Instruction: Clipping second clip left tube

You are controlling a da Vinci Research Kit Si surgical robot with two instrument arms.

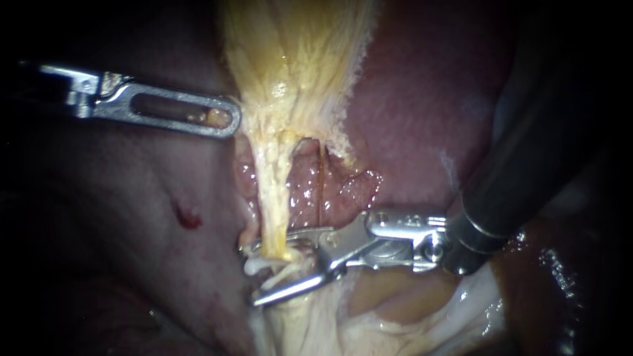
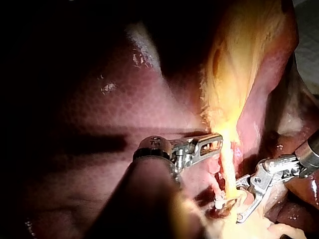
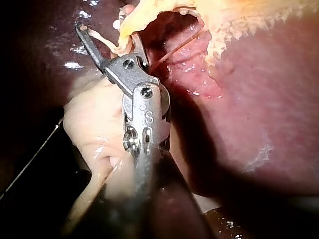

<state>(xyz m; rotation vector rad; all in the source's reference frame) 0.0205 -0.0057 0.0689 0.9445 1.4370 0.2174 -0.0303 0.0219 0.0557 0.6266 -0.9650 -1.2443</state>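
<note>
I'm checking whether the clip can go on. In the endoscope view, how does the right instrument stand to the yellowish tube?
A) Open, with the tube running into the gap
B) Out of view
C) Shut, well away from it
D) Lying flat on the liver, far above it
A: the right instrument shows a clear gap at its tip, and the yellowish tube runs down into that gap.

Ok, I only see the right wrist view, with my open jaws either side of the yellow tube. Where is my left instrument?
Observer: In the endoscope view your left instrument sits higher up, apart from your right instrument, at the edge of the yellow tissue.
Child: Is it holding anything?
Observer: Yes, its jaws are shut on that edge; a bit of tissue shows through the jaw's window.
Child: Anything near it?
Observer: A small red spot on the pink tissue below it.
</note>
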